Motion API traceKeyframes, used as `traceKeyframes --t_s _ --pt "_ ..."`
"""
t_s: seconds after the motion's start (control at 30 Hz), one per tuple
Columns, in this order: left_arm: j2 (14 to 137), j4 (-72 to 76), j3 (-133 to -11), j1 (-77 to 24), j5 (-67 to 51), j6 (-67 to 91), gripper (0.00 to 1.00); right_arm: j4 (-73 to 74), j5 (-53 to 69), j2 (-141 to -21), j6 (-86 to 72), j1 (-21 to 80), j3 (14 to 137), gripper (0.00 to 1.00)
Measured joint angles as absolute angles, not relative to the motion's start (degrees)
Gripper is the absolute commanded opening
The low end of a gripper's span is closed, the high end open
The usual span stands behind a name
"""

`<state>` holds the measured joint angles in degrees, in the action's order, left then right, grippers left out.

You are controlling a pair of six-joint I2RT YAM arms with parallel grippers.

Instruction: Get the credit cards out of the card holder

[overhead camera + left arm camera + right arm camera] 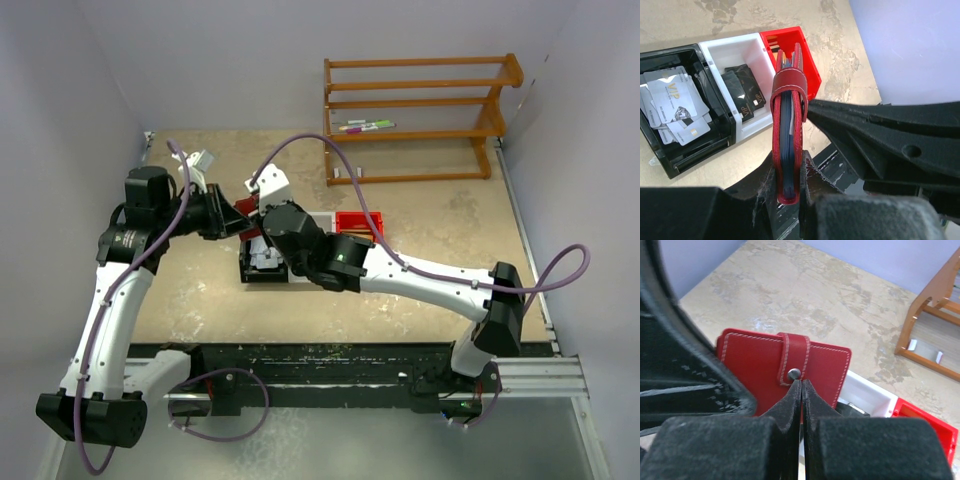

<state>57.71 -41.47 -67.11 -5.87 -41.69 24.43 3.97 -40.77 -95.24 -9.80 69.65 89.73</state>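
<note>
As my left fingers [812, 190] clamp the card holder [750, 365], right fingers [787, 407] — shut at the strap snap [794, 373] — risk slipping off.

On table [450, 220], a row: left bin [695, 160] and middle bin [735, 47] with cards [672, 107] inside, right bin [810, 65] next. Holder [787, 130] on edge above them in left hand [789, 185]; right hand [801, 390] at its snap [794, 373]. Rack [420, 120] back right.
</note>
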Motion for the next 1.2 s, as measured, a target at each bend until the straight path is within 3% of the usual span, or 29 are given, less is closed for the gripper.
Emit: traceKeyframes --t_s 0.23,0.33,0.43,0.73,1.07,1.2 --pt "57.4 -41.9 -67.1 -5.8 -42.2 24.4 0.0 2.2 -39.7 -94.4 -8.7 66.8 88.4 0.0" --pt "57.4 -42.2 -67.1 -5.8 -42.9 24.4 0.0 1.0 -37.6 -93.1 -8.1 66.2 86.9 0.32" --pt "57.4 -42.5 -67.2 -5.8 -43.3 24.4 0.0 0.1 -35.2 -90.7 -8.2 66.2 84.8 0.45" --pt "57.4 -42.5 -67.4 -5.9 -43.5 24.4 0.0 -2.5 -33.3 -88.6 -12.2 66.6 83.9 0.47" --pt "57.6 -43.0 -67.4 -5.9 -42.5 24.4 0.0 -2.2 -33.5 -92.4 -13.5 66.7 86.5 0.42" --pt "57.8 -43.1 -67.4 -5.7 -41.2 24.4 0.0 -2.0 -33.6 -93.6 -13.7 66.7 87.5 0.47"
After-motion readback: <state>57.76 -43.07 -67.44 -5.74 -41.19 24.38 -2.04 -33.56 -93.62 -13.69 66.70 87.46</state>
